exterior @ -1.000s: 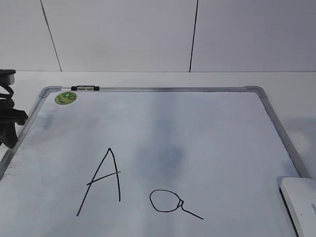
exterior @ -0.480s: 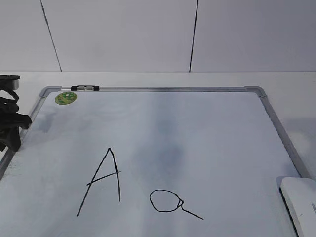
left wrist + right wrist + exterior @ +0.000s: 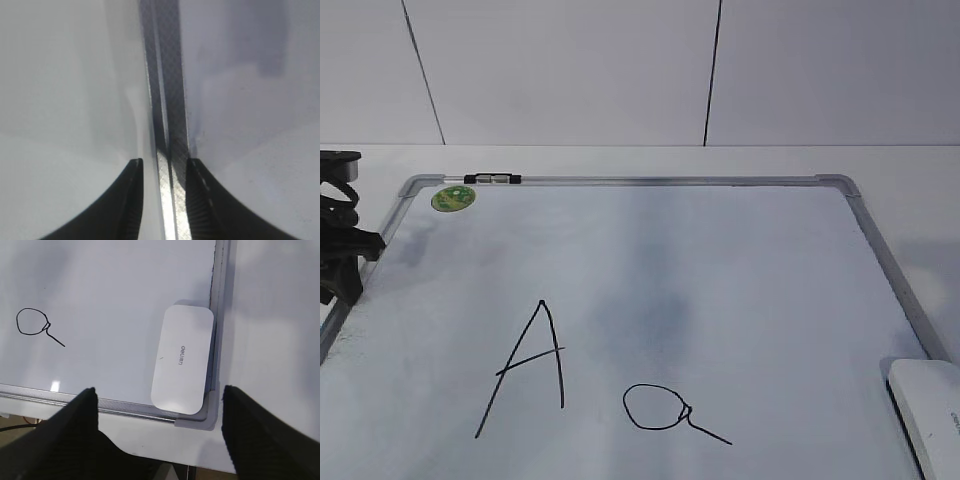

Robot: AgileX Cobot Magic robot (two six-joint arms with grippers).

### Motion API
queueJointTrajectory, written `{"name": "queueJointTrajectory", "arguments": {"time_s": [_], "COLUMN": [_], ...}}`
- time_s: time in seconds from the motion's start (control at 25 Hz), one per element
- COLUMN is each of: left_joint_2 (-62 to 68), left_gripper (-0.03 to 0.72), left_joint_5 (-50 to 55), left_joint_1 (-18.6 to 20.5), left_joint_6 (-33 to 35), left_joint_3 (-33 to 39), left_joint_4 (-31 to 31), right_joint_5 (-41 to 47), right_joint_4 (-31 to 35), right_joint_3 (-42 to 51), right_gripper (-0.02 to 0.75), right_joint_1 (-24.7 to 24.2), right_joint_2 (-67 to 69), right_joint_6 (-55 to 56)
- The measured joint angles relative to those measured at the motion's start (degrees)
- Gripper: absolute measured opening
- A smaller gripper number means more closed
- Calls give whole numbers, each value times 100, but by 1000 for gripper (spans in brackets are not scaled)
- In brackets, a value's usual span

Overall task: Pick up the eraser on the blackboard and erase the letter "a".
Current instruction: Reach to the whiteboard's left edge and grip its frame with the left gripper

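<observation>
**Eraser lies in the board's corner, both grippers off it**

At the near right corner of the blackboard lies the eraser, flat, its long side against the grey frame. The letter "a" sits on the board's near part, well left of the eraser and just right of the capital "A". A green sticker marks the far left corner. Above the eraser hangs the right gripper, fingers spread wide, holding nothing. The left gripper straddles the board's left frame rail, fingers narrowly apart on either side of it.
</observation>
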Motion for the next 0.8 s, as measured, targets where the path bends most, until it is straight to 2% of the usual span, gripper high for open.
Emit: {"name": "queueJointTrajectory", "arguments": {"time_s": [0.8], "left_joint_2": [0], "left_gripper": [171], "left_joint_5": [20], "left_joint_1": [0], "left_joint_6": [0], "left_joint_3": [0], "left_joint_4": [110], "right_joint_5": [13], "right_joint_4": [0], "right_joint_3": [0], "right_gripper": [589], "right_joint_1": [0], "right_joint_2": [0], "right_joint_6": [11]}}
